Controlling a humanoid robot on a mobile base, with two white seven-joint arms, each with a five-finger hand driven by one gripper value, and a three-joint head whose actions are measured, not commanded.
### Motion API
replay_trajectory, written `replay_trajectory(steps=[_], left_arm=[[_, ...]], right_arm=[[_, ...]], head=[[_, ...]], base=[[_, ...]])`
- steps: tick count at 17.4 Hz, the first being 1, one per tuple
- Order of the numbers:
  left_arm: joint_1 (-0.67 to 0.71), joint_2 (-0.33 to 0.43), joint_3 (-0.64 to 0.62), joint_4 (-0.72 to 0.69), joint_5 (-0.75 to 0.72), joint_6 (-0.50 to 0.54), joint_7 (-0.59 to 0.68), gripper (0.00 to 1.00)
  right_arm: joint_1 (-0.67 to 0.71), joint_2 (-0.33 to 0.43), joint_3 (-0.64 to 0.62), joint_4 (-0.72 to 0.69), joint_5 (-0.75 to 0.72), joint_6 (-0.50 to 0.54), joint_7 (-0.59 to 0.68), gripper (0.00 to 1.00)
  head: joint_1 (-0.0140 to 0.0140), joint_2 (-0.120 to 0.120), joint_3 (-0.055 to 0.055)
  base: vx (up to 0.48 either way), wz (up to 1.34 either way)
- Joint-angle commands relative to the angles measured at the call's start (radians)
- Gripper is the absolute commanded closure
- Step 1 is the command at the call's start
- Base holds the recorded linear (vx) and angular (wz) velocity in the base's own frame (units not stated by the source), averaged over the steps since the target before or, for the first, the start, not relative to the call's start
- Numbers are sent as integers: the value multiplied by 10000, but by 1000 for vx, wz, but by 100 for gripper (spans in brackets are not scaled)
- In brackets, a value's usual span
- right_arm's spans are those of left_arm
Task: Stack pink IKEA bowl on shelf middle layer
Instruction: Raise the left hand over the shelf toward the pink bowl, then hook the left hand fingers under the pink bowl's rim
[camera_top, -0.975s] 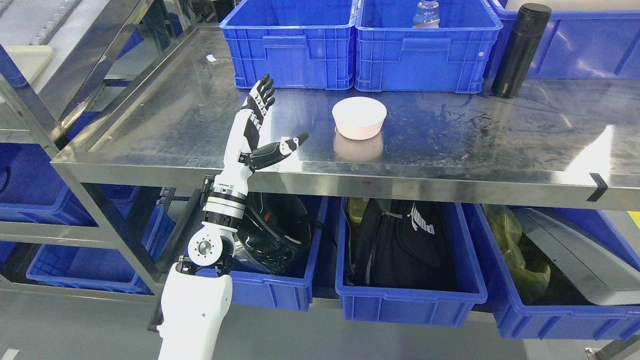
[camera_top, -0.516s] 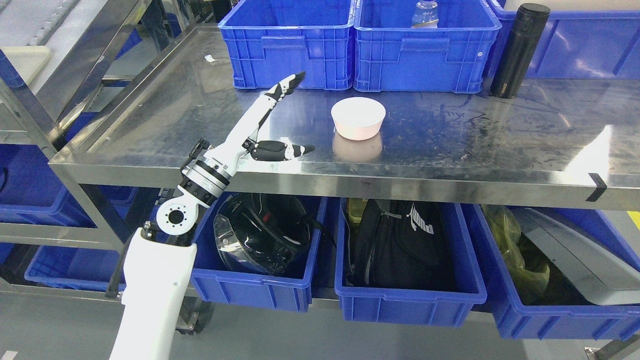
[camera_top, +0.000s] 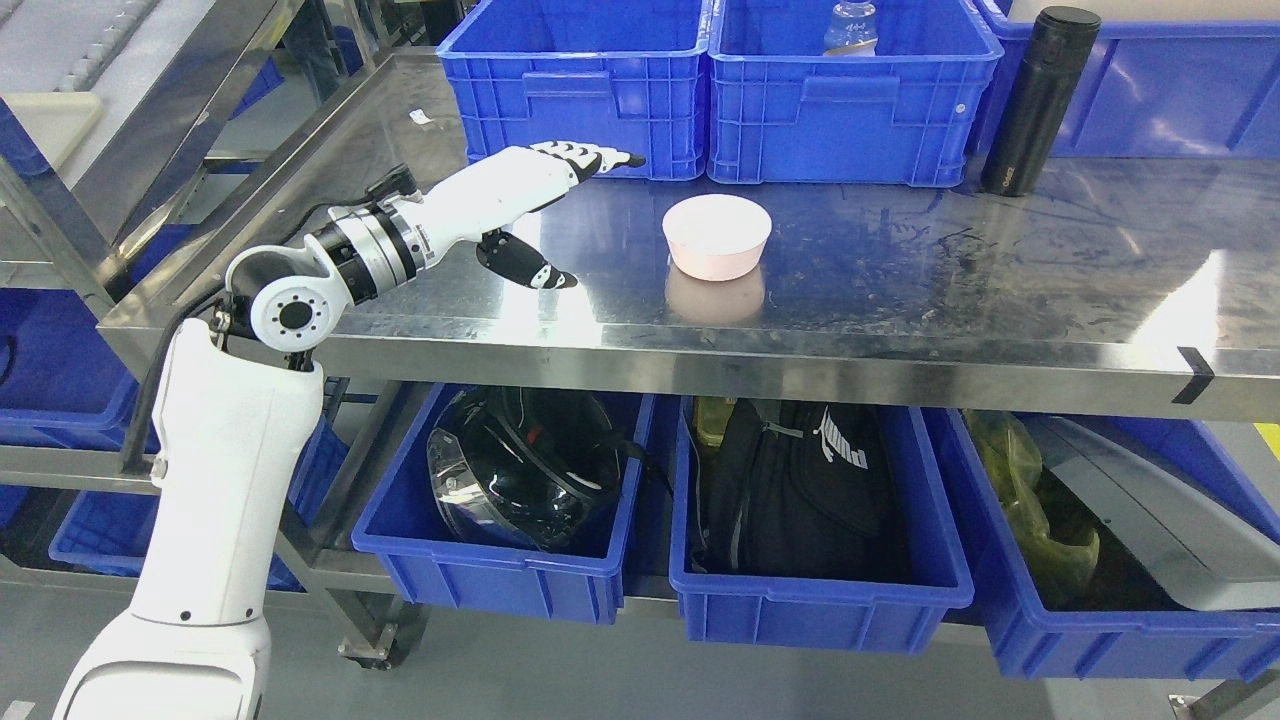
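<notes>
A pale pink bowl (camera_top: 717, 235) stands upright on the steel shelf surface (camera_top: 900, 270), near the middle. My left hand (camera_top: 590, 215) is over the shelf to the left of the bowl, a short gap away. Its fingers (camera_top: 600, 157) are stretched out flat toward the right and the thumb (camera_top: 530, 265) hangs down; it is open and holds nothing. The left arm rises from the lower left. My right arm is out of the picture.
Two blue crates (camera_top: 575, 80) (camera_top: 850, 90) stand at the back of the shelf, one holding a bottle (camera_top: 850, 25). A black flask (camera_top: 1035, 100) stands at the back right. Blue bins below hold a helmet (camera_top: 525, 465) and a black bag (camera_top: 800, 480).
My left arm has swung left and up; the wrist now lies over the shelf, and the hand has turned from pointing upward to pointing right toward the bowl. The bowl has not moved.
</notes>
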Motion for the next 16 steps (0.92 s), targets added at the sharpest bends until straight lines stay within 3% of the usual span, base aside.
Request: replay_trajectory(steps=[1, 3, 8, 13, 16], left_arm=[[-1427, -1258, -816, 1283, -2938, 513, -2034, 10], [-1763, -2223, -831, 1866, -3494, 1249, -2486, 10], [-2517, -2943, -1092, 3522, -3619, 1222, -2042, 9], [-2808, -2943, -1490, 5394, -3665, 1267, -1321, 19], [-3160, -2943, -1536, 6223, -3696, 1207, -999, 19]], right_arm=[[46, -175, 0, -174, 0, -4, -7, 0], [46, -175, 0, -174, 0, -4, -7, 0], [31, -175, 0, -174, 0, -4, -7, 0], [46, -175, 0, -174, 0, -4, -7, 0], [46, -175, 0, -174, 0, -4, -7, 0]], head=[[0, 0, 0], [0, 0, 0], [0, 0, 0], [0, 0, 0], [0, 0, 0]], base=[[0, 0], [0, 0], [0, 0], [0, 0], [0, 0]])
